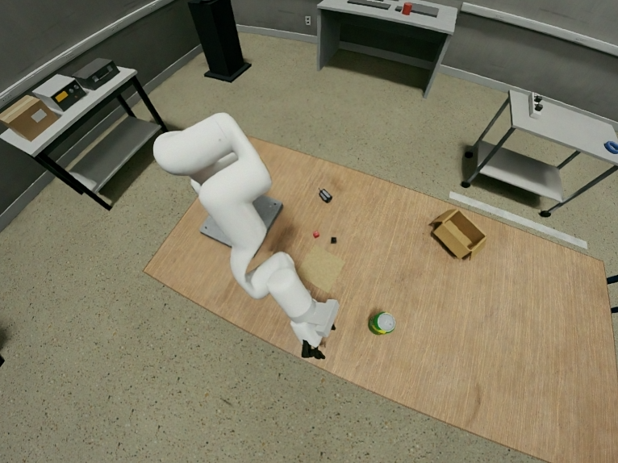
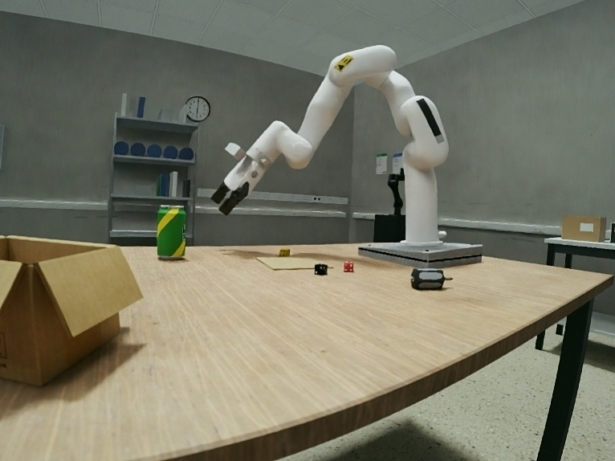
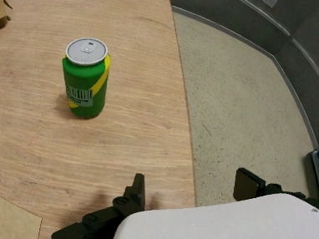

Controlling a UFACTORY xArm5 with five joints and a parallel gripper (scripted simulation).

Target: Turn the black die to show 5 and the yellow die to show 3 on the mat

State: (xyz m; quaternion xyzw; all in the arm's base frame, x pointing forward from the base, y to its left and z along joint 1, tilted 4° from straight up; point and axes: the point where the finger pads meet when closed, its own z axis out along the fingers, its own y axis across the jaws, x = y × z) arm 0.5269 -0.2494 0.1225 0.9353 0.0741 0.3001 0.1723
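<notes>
The black die [image 1: 333, 239] [image 2: 320, 269] lies on the table just off the mat [image 1: 323, 265] [image 2: 284, 263] [image 3: 18, 219]. The red die [image 1: 315, 234] [image 2: 348, 266] lies near it, also off the mat. The yellow die [image 2: 284, 252] is behind the mat in the exterior view and hidden by the arm in the top view. The top numbers are too small to read. My gripper [image 1: 313, 354] [image 2: 219, 206] [image 3: 191, 187] is open and empty, tilted, high above the table's edge and away from the dice. No die shows in the wrist view.
A green and yellow can [image 1: 382, 323] [image 2: 171, 232] [image 3: 86, 81] stands upright beyond the mat. An open cardboard box [image 1: 457, 235] [image 2: 76, 307] stands farther out. A small dark grey object [image 1: 325, 195] [image 2: 427, 279] lies near the robot base [image 2: 421, 254].
</notes>
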